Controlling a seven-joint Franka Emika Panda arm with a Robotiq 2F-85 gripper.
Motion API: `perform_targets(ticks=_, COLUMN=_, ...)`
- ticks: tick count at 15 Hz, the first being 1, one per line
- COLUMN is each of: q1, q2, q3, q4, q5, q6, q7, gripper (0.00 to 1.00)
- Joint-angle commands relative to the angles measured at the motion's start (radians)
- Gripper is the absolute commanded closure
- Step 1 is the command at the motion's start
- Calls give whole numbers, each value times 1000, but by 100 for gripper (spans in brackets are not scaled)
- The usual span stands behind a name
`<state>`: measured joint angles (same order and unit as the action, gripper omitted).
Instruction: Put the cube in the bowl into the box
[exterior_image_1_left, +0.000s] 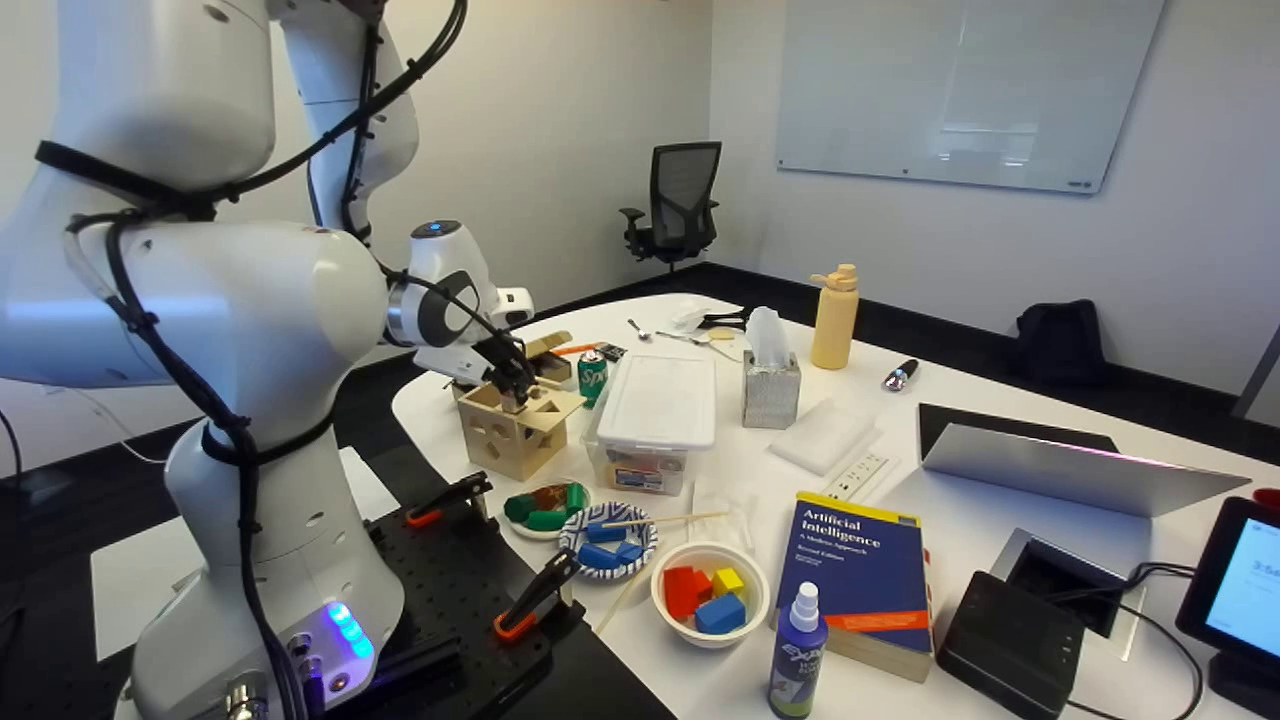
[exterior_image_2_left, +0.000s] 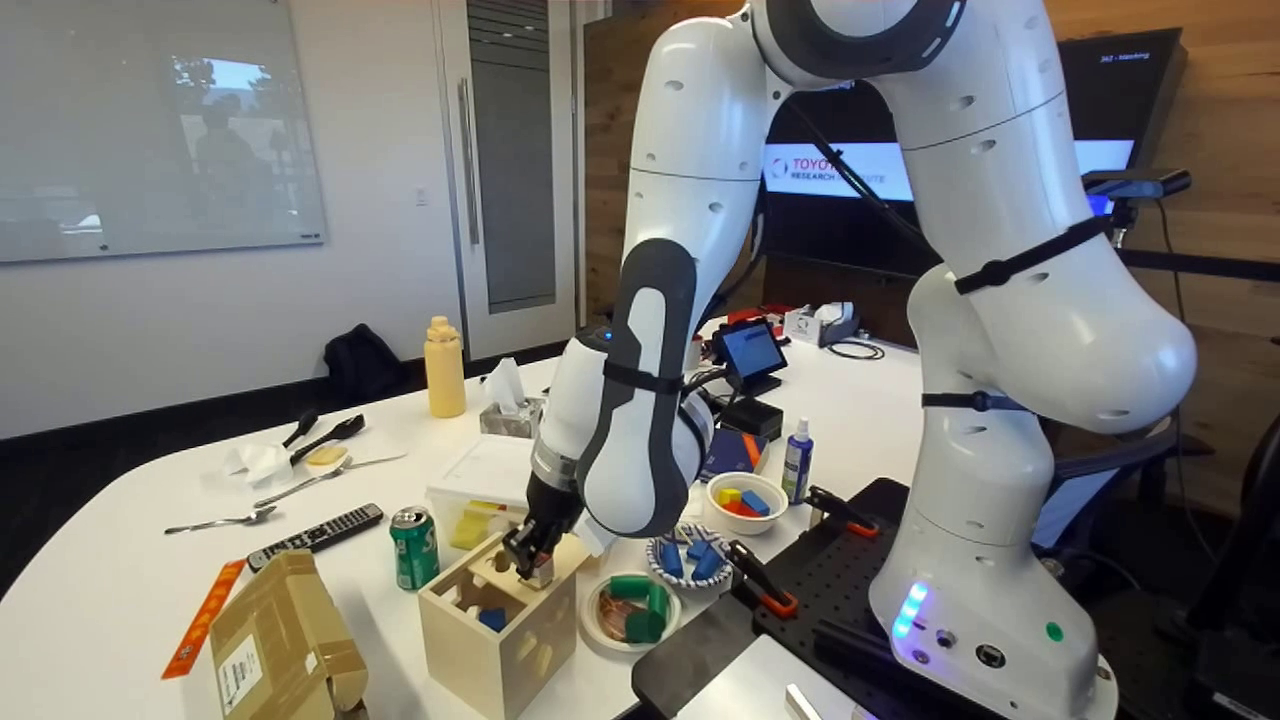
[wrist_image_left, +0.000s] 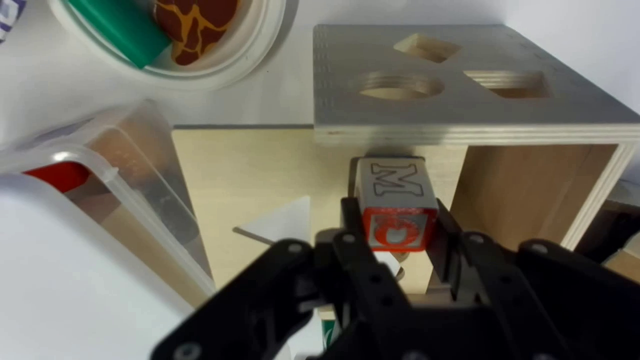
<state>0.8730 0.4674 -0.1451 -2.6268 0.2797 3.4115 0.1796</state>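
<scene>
Cube (wrist_image_left: 396, 182) with the letter M is out of the bowl (exterior_image_1_left: 757, 590) and up at the box (exterior_image_2_left: 455, 640), so I'd call it most of the way there. Gripper (wrist_image_left: 395, 215) is narrowed onto it, one finger each side. In the wrist view the cube is over the perforated lid (wrist_image_left: 225, 165), dark edge showing along two of its sides, probably a cutout. Can't tell if it touches the lid or has started through. Lid covers only part of the box; uncovered gap (wrist_image_left: 525, 190) right beside it. Blue piece (exterior_image_2_left: 490, 618) visible inside in an exterior view. Bowl has red, yellow and blue blocks (exterior_image_1_left: 717, 610), well apart from the gripper; I read the lettered cube as the target, so those likely aren't part of this job.

Done, my read: pick and carry. Left: line up, lower through, release, back off. Risk: a corner catching if yaw's off; gap is the fallback.
</scene>
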Motion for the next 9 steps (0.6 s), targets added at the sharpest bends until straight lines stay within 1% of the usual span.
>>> perform_targets(ticks=1, q1=-5, q2=16, q3=6, q4=12, q5=17, q6=25, q7=-36, gripper=91)
perform_targets(ticks=9, q1=-5, q2=31, q3=6, q4=29, q5=18, q6=31, q7=-34, gripper=91)
